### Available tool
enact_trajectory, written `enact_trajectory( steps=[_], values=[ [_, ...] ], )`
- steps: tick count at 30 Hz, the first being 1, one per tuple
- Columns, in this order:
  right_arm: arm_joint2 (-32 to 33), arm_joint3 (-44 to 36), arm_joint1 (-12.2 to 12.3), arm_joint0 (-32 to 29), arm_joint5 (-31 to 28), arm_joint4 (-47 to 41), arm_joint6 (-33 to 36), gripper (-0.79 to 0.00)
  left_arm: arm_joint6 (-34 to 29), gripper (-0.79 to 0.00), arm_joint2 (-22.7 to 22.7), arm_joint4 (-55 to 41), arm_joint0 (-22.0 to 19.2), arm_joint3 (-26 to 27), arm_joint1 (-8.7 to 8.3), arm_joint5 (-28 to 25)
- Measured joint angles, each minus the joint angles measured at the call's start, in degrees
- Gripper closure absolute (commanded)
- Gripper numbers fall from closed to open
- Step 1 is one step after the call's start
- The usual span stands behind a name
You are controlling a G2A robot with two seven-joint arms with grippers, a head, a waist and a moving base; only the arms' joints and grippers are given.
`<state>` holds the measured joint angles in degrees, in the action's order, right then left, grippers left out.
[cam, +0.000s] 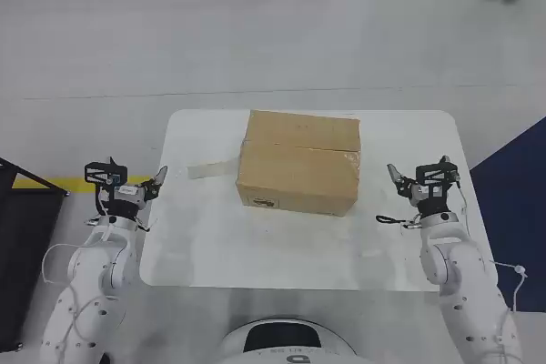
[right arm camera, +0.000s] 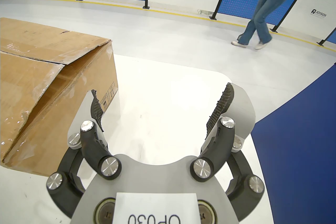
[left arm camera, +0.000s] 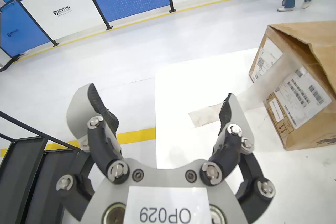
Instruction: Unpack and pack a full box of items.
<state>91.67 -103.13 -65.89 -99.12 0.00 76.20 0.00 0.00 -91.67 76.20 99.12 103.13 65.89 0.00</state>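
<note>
A brown cardboard box [cam: 298, 161] stands in the middle of the white table [cam: 218, 246], its top flaps folded down with a seam across them. The left wrist view has the box [left arm camera: 296, 83] with shipping labels on its side; the right wrist view has the box [right arm camera: 44, 78] with one flap slightly lifted. My left gripper [cam: 156, 178] hovers at the table's left edge, open and empty [left arm camera: 160, 99]. My right gripper [cam: 396, 177] sits at the table's right edge, open and empty [right arm camera: 161, 99]. The box contents are hidden.
A strip of peeled tape [cam: 209, 169] lies on the table left of the box, also seen past the left gripper as tape [left arm camera: 204, 117]. A black rack [cam: 0, 246] stands off the table's left side. A dark blue panel [cam: 528, 200] borders the right.
</note>
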Motion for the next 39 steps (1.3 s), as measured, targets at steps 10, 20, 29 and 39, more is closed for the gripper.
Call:
enact_trajectory(
  steps=[10, 20, 29, 39],
  values=[
    [0.0, 0.0, 0.0, 0.0, 0.0, 0.0, 0.0, -0.785, 0.0, -0.785, 0.0, 0.0, 0.0, 0.0, 0.0, 0.0],
    [-2.41, 3.79, -0.14, 4.61, -3.56, 2.15, 3.52, -0.785, 0.0, -0.785, 0.0, 0.0, 0.0, 0.0, 0.0, 0.0],
    [-5.84, 6.25, -0.56, 8.07, -5.55, 3.14, 4.79, -0.785, 0.0, -0.785, 0.0, 0.0, 0.0, 0.0, 0.0, 0.0],
    [-0.52, 10.4, 0.84, 9.51, -34.17, -15.0, 5.11, -0.785, 0.0, -0.785, 0.0, 0.0, 0.0, 0.0, 0.0, 0.0]
  ],
)
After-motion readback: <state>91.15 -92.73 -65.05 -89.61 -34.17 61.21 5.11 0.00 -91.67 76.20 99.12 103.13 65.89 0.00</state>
